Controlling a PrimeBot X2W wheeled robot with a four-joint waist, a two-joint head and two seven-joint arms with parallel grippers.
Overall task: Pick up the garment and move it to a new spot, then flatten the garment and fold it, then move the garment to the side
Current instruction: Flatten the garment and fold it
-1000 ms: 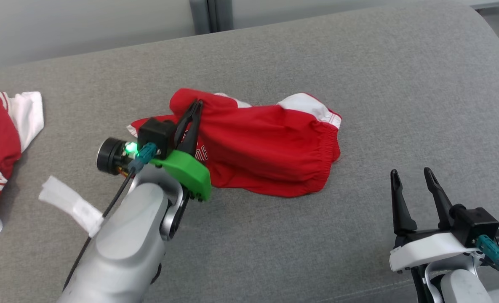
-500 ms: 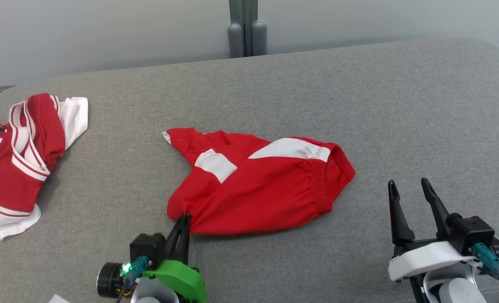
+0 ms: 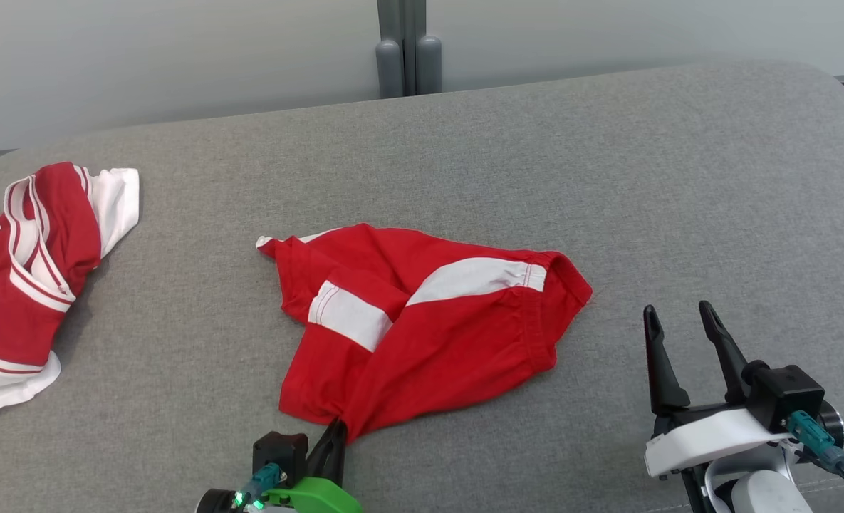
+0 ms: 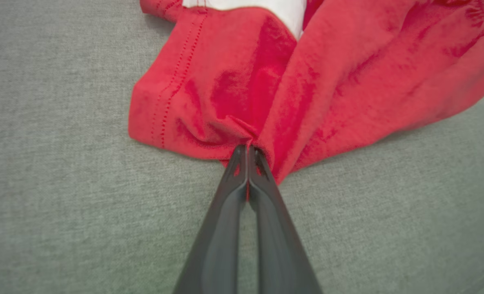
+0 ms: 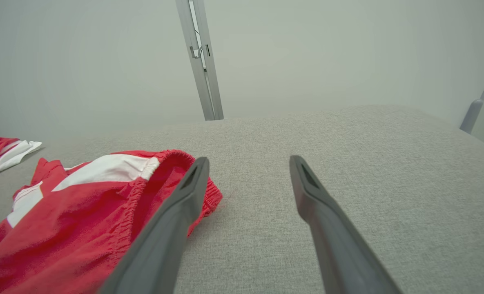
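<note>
One pair of red shorts [image 3: 450, 342] with white side panels lies crumpled in the middle of the gray upholstered surface [image 3: 607, 178]. The elastic waistband points toward the right and a white-trimmed leg hem pokes out at the far left. Down at the near edge, the left gripper [image 3: 336, 427] has its two dark fingers pinched tight together on the hem. In the left wrist view the red fabric [image 4: 307, 81] bunches into a small pucker right at the tips [image 4: 248, 153], with folds fanning away from the pinch and the cloth resting on the gray surface [image 4: 62, 204] on either side.

Over to the right, the right gripper [image 3: 677, 308] sits well apart from the shorts, fingers spread wide with nothing between them. Its own camera shows the waistband [image 5: 82, 212] just beside its left finger, while the gap between the tips [image 5: 248, 161] frames bare upholstery [image 5: 389, 183].

Further out, a red and white jersey [image 3: 23, 285] lies heaped at the far left edge of the surface, well apart from the shorts. It carries dark lettering that may be a number, though the frame cuts it off. Behind everything, a gray post [image 3: 400, 50] stands against a pale wall.
</note>
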